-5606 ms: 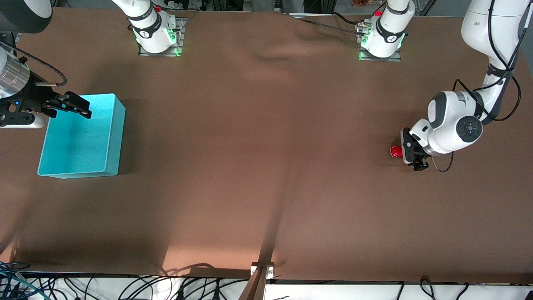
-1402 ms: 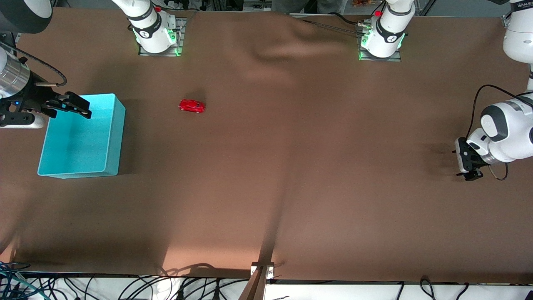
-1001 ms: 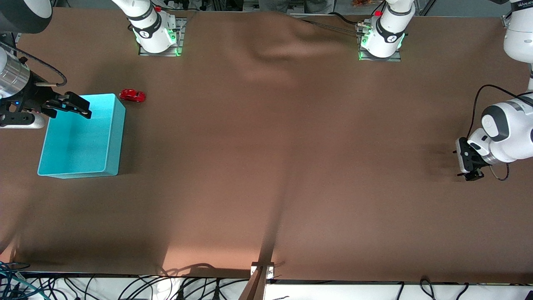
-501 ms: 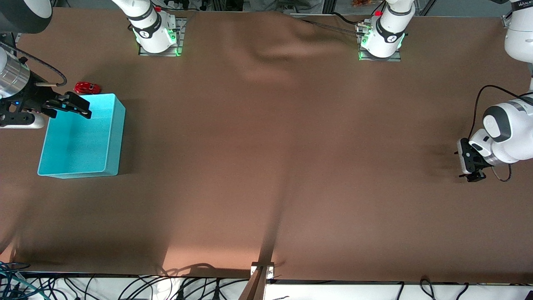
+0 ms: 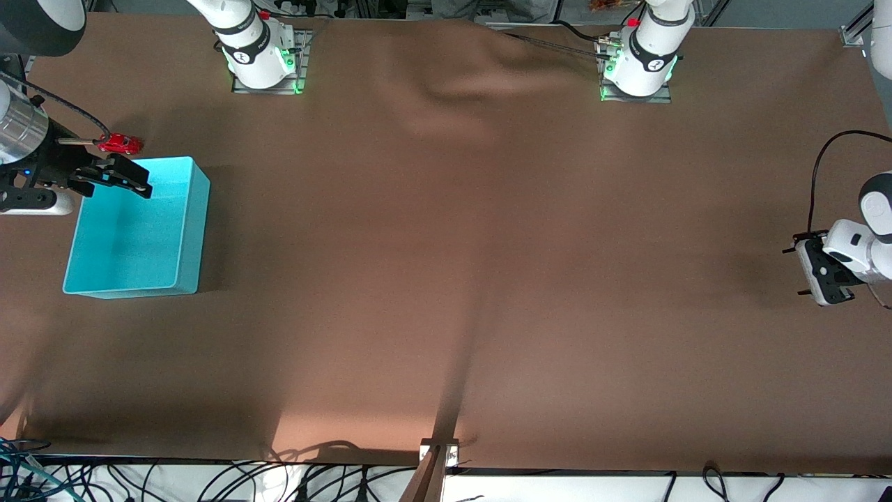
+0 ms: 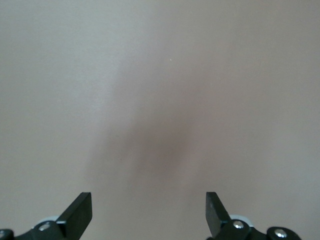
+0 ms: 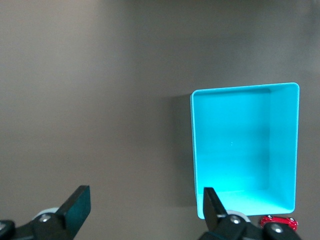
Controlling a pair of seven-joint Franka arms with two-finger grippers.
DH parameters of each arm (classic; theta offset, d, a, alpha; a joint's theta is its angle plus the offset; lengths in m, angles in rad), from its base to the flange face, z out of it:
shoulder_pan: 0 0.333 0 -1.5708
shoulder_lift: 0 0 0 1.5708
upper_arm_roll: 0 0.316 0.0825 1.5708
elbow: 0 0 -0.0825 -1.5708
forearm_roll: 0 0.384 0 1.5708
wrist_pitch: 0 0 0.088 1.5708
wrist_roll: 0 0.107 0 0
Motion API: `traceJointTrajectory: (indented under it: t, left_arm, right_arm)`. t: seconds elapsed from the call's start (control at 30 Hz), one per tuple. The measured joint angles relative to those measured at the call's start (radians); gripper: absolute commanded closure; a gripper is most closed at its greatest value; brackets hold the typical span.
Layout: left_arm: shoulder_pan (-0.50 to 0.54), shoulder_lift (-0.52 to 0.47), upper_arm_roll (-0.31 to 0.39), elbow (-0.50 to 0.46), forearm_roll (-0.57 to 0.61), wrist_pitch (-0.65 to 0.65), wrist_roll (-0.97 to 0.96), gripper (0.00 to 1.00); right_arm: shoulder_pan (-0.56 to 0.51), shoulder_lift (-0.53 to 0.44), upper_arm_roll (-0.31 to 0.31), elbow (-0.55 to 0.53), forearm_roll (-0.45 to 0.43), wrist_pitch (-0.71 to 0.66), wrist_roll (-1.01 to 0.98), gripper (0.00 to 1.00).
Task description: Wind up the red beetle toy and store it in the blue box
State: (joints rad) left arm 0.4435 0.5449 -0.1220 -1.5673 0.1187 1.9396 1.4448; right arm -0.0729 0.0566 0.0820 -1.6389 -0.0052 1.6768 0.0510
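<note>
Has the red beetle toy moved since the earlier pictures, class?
Yes. The red beetle toy ran from the left arm's end to the right arm's end, and now sits just past the blue box, farther from the front camera.

A wide tabletop (image 5: 446,279) under a brown cloth carries two things, both at the right arm's end. The blue box (image 5: 188,230), an open turquoise bin, sits flat on the cloth. The red beetle toy (image 5: 120,143) stands on its wheels just beside the box's wall, farther from the front camera. The two arm bases (image 5: 265,63) are bolted along the tabletop's robot-side edge.
</note>
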Motion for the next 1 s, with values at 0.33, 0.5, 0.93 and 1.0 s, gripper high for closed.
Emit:
traceJointTrajectory:
  t: [0.33, 0.5, 0.93, 1.0]
  left_arm:
    - [-0.069, -0.014, -0.006, 0.124, 0.0, -0.19, -0.263, 0.0]
    - [-0.131, -0.052, -0.009, 0.165, 0.0, -0.263, -0.418, 0.0]
    - [-0.216, -0.161, -0.033, 0.177, -0.1, -0.34, -0.741, 0.0]
    - [-0.234, -0.183, -0.039, 0.178, -0.102, -0.357, -0.803, 0.0]
  right_arm:
    - [-0.01, 0.034, 0.0, 0.001, 0.0, -0.008, -0.001, 0.0]
    - [-0.007, 0.005, 0.005, 0.012, 0.0, -0.023, -0.001, 0.0]
    - [-0.007, -0.022, 0.008, 0.016, 0.0, -0.039, -0.005, 0.0]
    - [-0.007, -0.019, 0.011, 0.015, 0.0, -0.042, -0.006, 0.0]
